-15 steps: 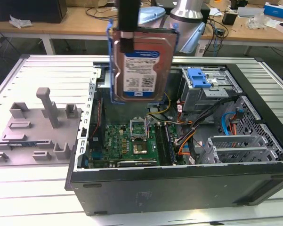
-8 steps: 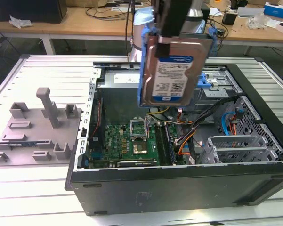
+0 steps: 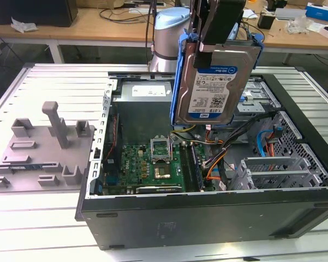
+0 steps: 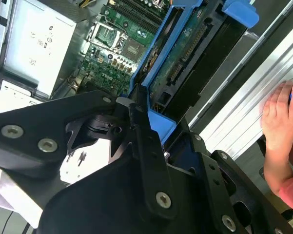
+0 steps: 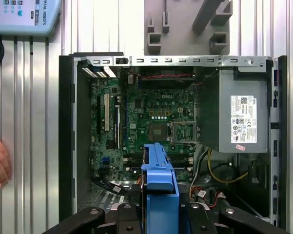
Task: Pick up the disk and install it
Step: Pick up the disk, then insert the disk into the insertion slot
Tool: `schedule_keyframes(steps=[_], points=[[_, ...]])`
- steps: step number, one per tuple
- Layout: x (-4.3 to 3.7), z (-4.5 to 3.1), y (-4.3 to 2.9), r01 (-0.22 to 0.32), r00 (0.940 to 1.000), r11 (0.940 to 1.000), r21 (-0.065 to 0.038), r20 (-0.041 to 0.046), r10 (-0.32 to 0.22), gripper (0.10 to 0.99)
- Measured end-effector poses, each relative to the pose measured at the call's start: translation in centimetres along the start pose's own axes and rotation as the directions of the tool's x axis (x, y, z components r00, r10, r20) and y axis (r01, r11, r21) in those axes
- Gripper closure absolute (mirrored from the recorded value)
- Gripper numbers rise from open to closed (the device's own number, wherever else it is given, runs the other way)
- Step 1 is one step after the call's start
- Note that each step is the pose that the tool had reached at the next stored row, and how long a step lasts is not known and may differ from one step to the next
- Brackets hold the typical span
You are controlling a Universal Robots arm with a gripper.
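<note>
The disk (image 3: pixel 215 84), a silver hard drive with a white-and-blue label in a bright blue bracket, hangs upright in the air above the open computer case (image 3: pixel 207 218). My gripper (image 3: pixel 210 46) is shut on its top edge, label facing the exterior camera. In the second wrist view the disk's (image 4: pixel 178 58) blue bracket and green underside run away from the black fingers (image 4: pixel 141 131) clamped on it. In the first wrist view the disk's blue bracket (image 5: pixel 158 178) shows edge-on over the motherboard (image 5: pixel 146 122). The disk is well clear of the case floor.
A grey power supply (image 5: pixel 239 117) with a white sticker fills one end of the case. Drive cages and loose cables (image 3: pixel 262 147) lie on the exterior view's right. A grey fixture plate (image 3: pixel 43 147) sits left of the case. A person's hand (image 4: pixel 283 122) rests on the table beside the case.
</note>
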State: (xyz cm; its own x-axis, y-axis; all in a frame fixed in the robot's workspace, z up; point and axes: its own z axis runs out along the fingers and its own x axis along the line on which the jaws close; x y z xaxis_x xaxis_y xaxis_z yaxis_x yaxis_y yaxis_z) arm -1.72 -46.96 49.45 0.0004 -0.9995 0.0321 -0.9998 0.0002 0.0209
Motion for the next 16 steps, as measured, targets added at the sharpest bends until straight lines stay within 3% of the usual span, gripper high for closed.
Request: schedule_keyframes(steps=[16], points=[[-0.01, 0.03, -0.02, 0.002, 1.0, 1.0, 0.001, 0.0003, -0.002, 0.722]])
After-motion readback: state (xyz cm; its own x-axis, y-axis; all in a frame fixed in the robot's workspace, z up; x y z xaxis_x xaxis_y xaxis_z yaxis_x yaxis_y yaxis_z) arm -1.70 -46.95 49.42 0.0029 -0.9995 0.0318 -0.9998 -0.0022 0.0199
